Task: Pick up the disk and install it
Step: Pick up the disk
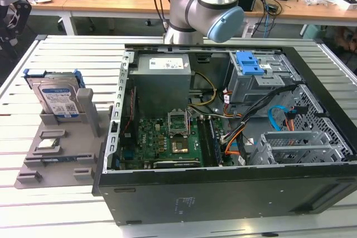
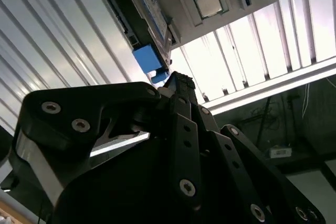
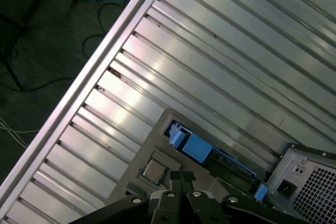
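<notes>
One disk (image 1: 57,98) upright, lower edge inside grey holder (image 1: 88,107).

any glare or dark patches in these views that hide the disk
Exterior view: even light, the disk shows plainly in its holder. Second wrist view: glare blows the table slats out to white, and the claw is a dark mass in front; the disk is shaded but visible. First wrist view: mild sheen on the slats, dark floor, blue rail plain.

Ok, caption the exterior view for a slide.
Silver rectangular disk with blue rails stands on edge in a grey plastic holder beside the open black computer case on a slatted metal table.
</notes>
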